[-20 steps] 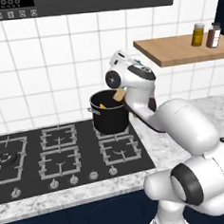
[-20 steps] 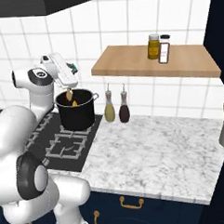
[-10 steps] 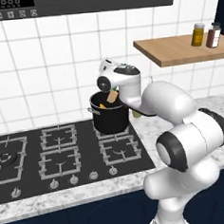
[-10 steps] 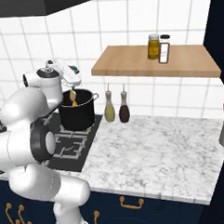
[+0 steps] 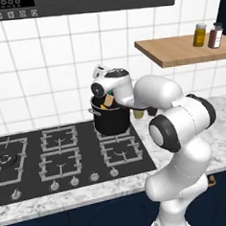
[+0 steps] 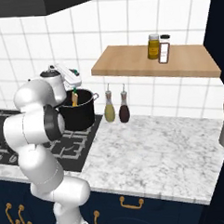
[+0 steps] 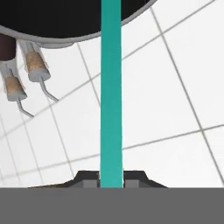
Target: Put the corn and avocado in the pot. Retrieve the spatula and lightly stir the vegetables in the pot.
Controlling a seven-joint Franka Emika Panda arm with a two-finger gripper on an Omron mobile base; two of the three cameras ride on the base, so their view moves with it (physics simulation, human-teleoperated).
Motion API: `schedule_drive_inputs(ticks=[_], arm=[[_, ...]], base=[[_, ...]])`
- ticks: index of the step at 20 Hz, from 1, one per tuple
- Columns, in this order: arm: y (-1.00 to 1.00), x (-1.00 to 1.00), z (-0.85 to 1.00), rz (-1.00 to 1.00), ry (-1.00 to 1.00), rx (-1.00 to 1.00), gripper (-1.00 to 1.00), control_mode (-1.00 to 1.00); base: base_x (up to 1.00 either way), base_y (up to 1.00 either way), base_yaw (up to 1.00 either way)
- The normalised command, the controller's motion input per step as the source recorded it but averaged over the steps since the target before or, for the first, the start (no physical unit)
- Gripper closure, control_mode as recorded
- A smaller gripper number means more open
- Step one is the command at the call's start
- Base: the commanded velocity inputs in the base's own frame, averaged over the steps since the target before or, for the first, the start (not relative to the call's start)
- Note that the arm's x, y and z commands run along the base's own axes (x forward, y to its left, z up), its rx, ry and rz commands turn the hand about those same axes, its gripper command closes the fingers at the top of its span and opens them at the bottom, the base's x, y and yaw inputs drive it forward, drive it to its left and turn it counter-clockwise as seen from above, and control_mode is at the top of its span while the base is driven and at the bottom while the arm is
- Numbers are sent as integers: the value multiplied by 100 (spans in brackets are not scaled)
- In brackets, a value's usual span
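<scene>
Gripper (image 7: 111,183): jaws closed on the teal handle of the spatula (image 7: 110,87), which runs straight up the middle of the hand view from the bottom centre to the pot (image 7: 65,17) at the top edge. In the left base view the tan blade (image 5: 107,101) sits inside the pot's mouth, just left of frame centre.

Change noted: over the last second the arm has folded in on itself, elbow swinging from the lower right toward frame centre, and the hand has shifted left across the pot mouth while the pot itself kept its place on the rear right burner. I read this as a stirring sweep under way (blade position changes, pot does not), so the task appears to be in its final step.

Count: one pot, one spatula, one patch of yellow beside the blade, probably the corn (image 5: 103,106); avocado not discernible. Two standing bottles (image 6: 117,109) right of the pot, two jars (image 6: 158,47) on the shelf (image 6: 130,66), upper right
</scene>
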Motion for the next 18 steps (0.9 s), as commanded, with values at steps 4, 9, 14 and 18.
schedule_drive_inputs(ticks=[4, 9, 14, 18], arm=[[3, 5, -44, 2, 0, -6, 100, -100], [0, 0, -37, 1, 0, -3, 100, -100], [0, 8, -36, 1, 1, 0, 100, -100], [0, 0, 14, 0, 0, 0, 100, -100]], base=[[0, 0, 0], [0, 0, 0], [0, 0, 0], [0, 0, 0]])
